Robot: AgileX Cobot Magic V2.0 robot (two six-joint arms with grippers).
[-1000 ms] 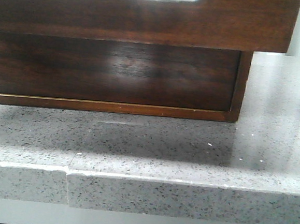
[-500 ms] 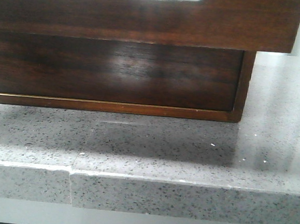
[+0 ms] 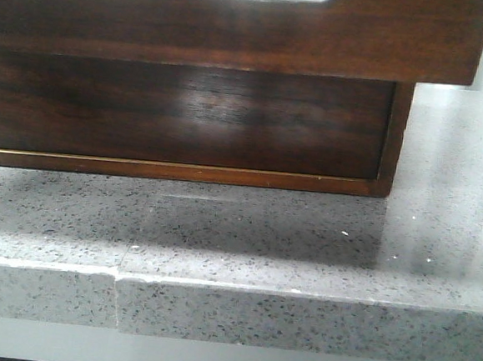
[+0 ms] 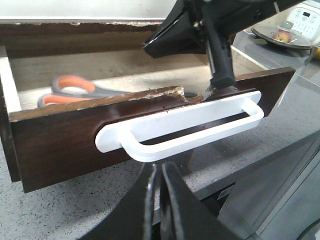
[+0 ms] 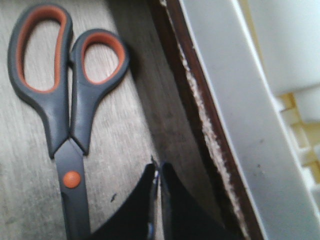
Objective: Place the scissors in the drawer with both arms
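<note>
The scissors [image 5: 60, 100] lie flat on the pale floor of the open drawer [image 4: 60, 145], loose and held by nothing, their grey handles with orange-lined loops also showing over the drawer front in the left wrist view [image 4: 70, 90]. In the right wrist view their long axis runs roughly parallel to the board at the drawer's back, loops at one end, the orange pivot and blades toward the claw. The right claw [image 5: 156, 172] hangs inside the drawer just beside the blades, between them and the back board, its jaws pressed together and empty. Seen from the left wrist, that right arm [image 4: 200, 30] reaches down over the chipped top edge of the front. The left claw [image 4: 159, 172] sits outside, just below the white bar handle [image 4: 180, 125], fingers closed on nothing and apart from the handle.

With the scissors already inside, what appears to remain is shutting the drawer. The left claw is the nearer to the handle, while the right arm stands in the way of any push until it lifts clear. The front view shows only the dark wooden casing [image 3: 188, 114] standing on the speckled grey bench [image 3: 246, 231] near its front edge. A white kitchen appliance [image 4: 292, 30] stands well apart behind.
</note>
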